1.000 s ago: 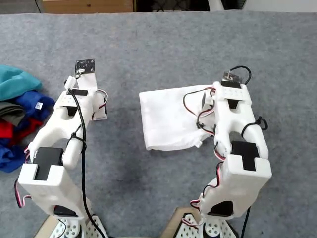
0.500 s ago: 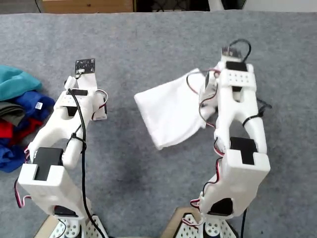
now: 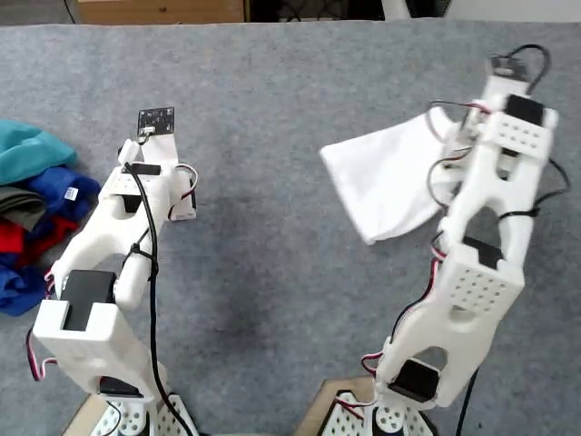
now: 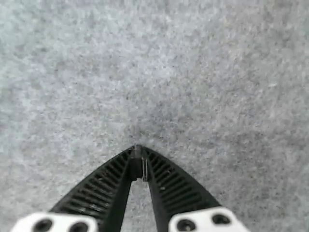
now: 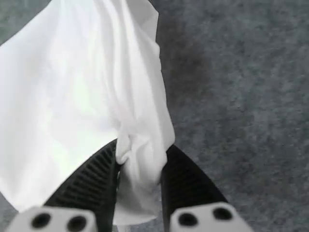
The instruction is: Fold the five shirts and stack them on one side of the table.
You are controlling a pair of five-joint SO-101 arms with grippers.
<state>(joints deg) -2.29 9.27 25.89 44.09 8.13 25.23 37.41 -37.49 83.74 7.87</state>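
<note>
Your left claw [image 4: 138,154] is pinched tight on nothing, tips together over the bare grey table [image 3: 272,82]. The heap of coloured shirts [image 3: 32,209] lies well off on its outer side, at the table's edge. Moving right, the white shirt [image 3: 390,182] spreads from mid-table, its long axis slanting toward the right claw [image 5: 140,150], which is clamped on a bunched fold at the near end. Your right arm is the one on it, so setting it down looks like that arm's job.
</note>
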